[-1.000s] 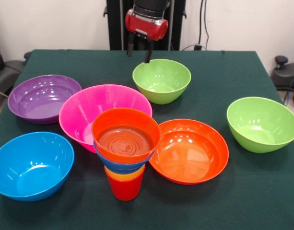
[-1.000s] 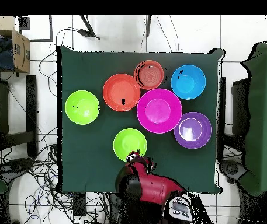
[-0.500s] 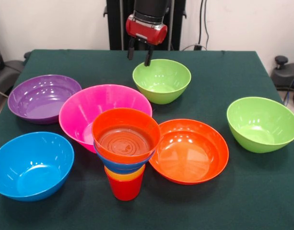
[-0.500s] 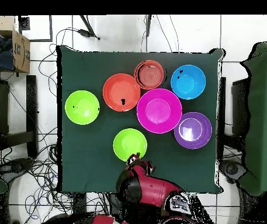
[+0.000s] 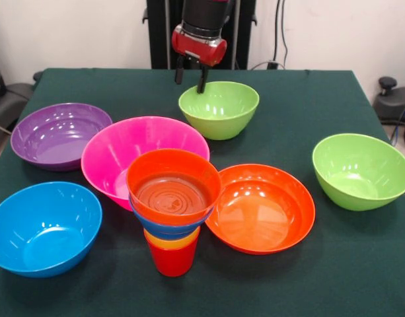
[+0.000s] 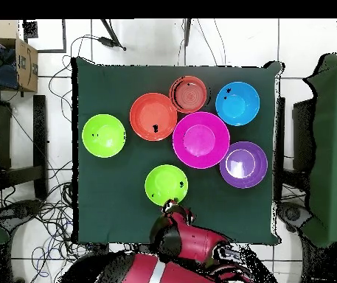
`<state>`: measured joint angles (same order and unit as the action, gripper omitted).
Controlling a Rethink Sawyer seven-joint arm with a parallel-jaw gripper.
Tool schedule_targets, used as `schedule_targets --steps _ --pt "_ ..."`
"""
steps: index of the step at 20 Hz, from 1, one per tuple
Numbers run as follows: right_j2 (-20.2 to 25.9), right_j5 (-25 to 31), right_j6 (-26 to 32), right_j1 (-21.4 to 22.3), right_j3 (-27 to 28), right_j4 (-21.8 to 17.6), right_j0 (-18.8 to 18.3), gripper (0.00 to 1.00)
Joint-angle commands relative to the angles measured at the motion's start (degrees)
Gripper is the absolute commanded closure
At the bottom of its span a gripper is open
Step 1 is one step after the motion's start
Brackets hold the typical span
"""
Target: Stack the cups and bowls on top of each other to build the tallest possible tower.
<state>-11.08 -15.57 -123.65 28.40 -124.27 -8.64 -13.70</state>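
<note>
The tower stands at the front: a red cup lowest, then an orange cup, a small blue bowl and a small orange-red bowl; it also shows in the overhead view. My gripper hangs at the far rim of a lime green bowl, fingers apart, one fingertip at the rim. In the overhead view the gripper sits at that bowl's edge nearest the robot. Whether a finger is inside the bowl I cannot tell.
Loose bowls ring the tower: pink right behind it, purple and light blue to the left, large orange-red touching on the right, a second lime green bowl at far right.
The gripper has come down slightly and moved toward the robot, and the lime green bowl under it has shifted slightly left in the front view, also toward the robot. Nothing else moved.
</note>
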Motion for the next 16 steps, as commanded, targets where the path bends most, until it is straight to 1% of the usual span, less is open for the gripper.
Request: schedule_targets --steps 1,5,9,12,16 --pt "6.16 -3.80 -9.71 -4.73 0.41 -0.80 -0.90 0.00" --pt "6.50 -6.32 -10.14 -7.13 1.32 -0.65 -0.80 0.00" --pt "6.76 -9.09 -10.71 -8.32 1.83 -0.51 -0.71 0.00" --pt "6.66 -9.90 -10.70 -7.25 1.91 0.03 -0.12 0.00" --pt "7.48 -8.38 -10.40 -3.86 1.61 0.69 -0.11 0.00"
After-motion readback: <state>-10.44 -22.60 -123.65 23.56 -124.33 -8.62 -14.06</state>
